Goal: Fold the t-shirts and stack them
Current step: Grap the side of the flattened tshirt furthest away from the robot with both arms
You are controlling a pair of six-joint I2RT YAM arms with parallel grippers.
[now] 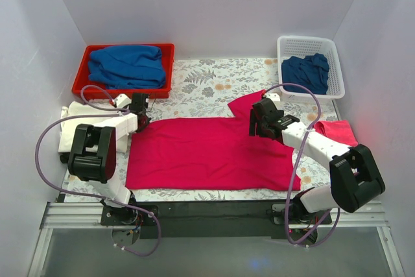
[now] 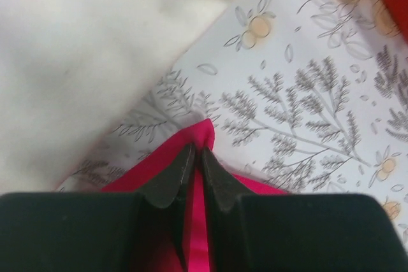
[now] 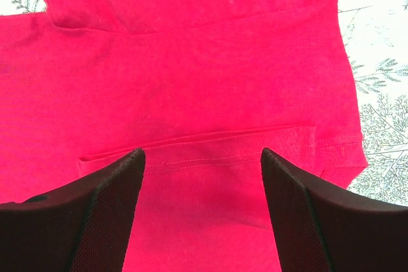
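Crimson-pink t-shirt (image 1: pixel 207 154) is laid out flat across the near half of the floral tablecloth (image 1: pixel 207 79), just beyond the arm bases, with one sleeve pointing away at its far right. At the far-left corner of the cloth, the left gripper (image 2: pixel 197 154) is seen with its jaws drawn almost together and a point of crimson fabric pinched between them. The printed tablecloth does not appear to be caught in the pinch. Over the right part of the shirt, the right gripper (image 3: pixel 203 157) is held with its jaws spread wide and nothing in them, and a stitched hem runs across beneath the gap.

The step in hand is judged to be the taking of the far edge for a fold toward the near side. For this to be done well, the right jaws should be lowered onto the hem and closed on fabric alone before any lift is made. Both ends should then be raised together and level, with the edge kept taut.

Just beside the left grip a cream t-shirt (image 1: pixel 72 128) is lying, and it should not be dragged along. A pink t-shirt (image 1: pixel 337 131) is lying at the right. Farthest off, blue t-shirts (image 1: pixel 126 66) are heaped in a red tray (image 1: pixel 130 46) and a dark blue t-shirt (image 1: pixel 305 72) in a white basket (image 1: pixel 308 39).
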